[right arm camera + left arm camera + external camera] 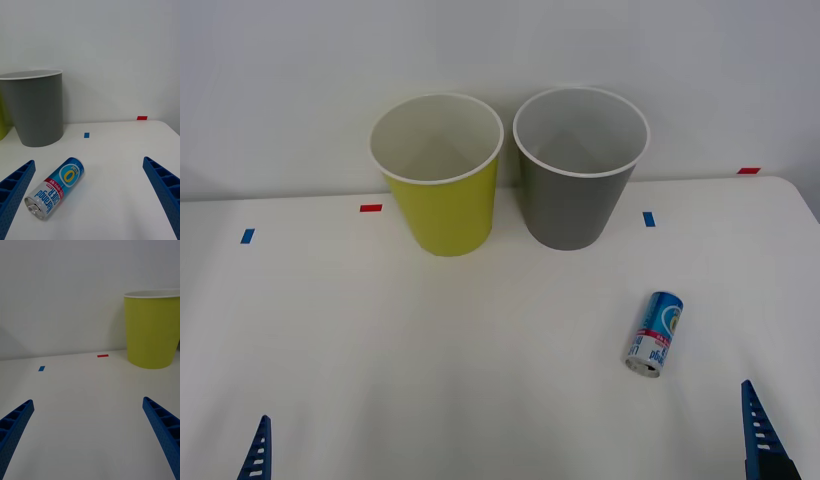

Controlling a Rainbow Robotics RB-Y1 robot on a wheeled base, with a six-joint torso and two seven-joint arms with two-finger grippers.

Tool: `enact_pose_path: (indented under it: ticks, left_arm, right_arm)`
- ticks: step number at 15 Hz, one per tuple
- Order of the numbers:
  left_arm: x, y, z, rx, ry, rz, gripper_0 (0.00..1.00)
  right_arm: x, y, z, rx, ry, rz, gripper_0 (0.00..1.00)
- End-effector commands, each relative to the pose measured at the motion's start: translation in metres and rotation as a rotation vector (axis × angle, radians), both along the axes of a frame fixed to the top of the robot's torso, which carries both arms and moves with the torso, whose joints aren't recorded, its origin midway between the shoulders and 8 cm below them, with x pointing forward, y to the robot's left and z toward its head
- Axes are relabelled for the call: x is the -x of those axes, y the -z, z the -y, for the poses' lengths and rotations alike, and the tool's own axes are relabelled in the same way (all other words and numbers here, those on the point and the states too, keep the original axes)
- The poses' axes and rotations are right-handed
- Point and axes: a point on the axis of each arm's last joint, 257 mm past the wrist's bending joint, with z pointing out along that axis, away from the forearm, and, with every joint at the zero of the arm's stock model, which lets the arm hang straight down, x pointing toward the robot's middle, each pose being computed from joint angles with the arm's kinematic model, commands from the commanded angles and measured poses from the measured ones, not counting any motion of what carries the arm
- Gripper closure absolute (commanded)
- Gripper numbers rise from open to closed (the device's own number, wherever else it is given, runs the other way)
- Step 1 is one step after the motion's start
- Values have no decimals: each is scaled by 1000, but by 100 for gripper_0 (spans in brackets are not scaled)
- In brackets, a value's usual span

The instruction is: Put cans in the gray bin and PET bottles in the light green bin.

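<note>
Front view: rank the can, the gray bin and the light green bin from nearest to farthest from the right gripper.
1. The can, lying on its side on the table just ahead of the right gripper.
2. The gray bin, upright at the back, on the right.
3. The light green bin, beside it, on the left.

The only readable print stands on the can point(56, 188), which lies on its side on the table point(112, 210) near the gray bin point(35, 108). On its blue label a large yellow "0" sits in a white-ringed circle, with small letters beside it that look like "kcal". On the white band toward the silver end, blue lettering reads roughly "Narangd", with further words too small to make out.
</note>
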Motion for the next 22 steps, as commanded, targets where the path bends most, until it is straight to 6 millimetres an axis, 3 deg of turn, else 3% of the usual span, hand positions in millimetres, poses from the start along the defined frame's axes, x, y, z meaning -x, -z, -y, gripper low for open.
enact_pose_path:
  ticks: [1,6,9,18,22]
  left_arm:
    - [0,0,0,0,0,0,0]
    - [0,0,0,0,0,0,0]
    - [0,0,0,0,0,0,0]
    - [0,0,0,0,0,0,0]
    - [0,0,0,0,0,0,0]
  right_arm:
    - [2,22,-3,-16,11,-36,0]
    - [1,13,-2,-22,29,-7,0]
    - [-4,18,2,-46,52,-37,0]
    - [-57,23,16,-123,115,-264,0]
    - [-65,25,16,-211,130,-345,0]
